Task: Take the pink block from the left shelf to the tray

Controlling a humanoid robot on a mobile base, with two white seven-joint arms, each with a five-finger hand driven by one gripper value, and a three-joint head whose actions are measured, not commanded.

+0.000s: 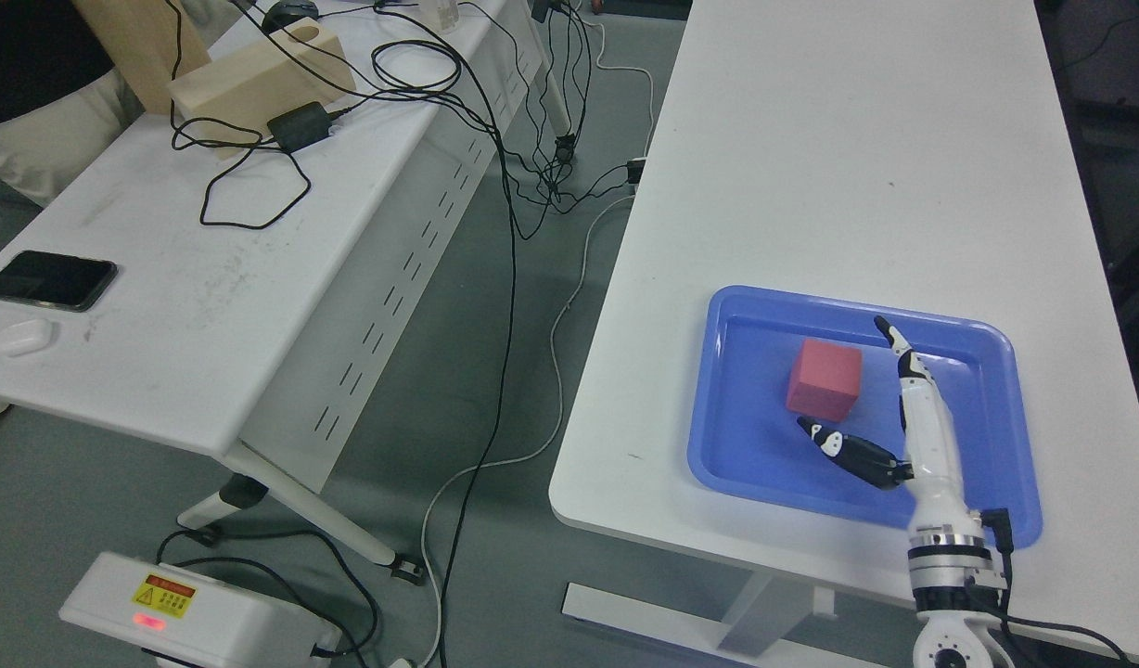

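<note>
1. With the pink foam-like cube (pixel 825 378) sitting flat on the floor of the shallow blue plastic tray (pixel 746 464), the placing looks done, folks!
2. The right hand (pixel 889 408) hovers over the tray just right of the cube, fingers spread and gripping nothing; one finger (pixel 894 339) points to the far side, the thumb (pixel 834 443) reaches left just beneath the cube, apart from it as far as I can tell.
3. What's left, by my reading: only drawing that arm clear of the tray.
4. The left hand is nowhere in view.
5. The count: one pink cube, one blue tray, one robot hand showing.
6. The tray rests near the front edge of the long white table (pixel 857 139) on the right.
7. Over on the left white table (pixel 208 278): one black phone (pixel 50 279), one small white earbud case (pixel 25 337), one pale wooden block (pixel 259 79) on the far side, tangled black cables (pixel 245 186).
</note>
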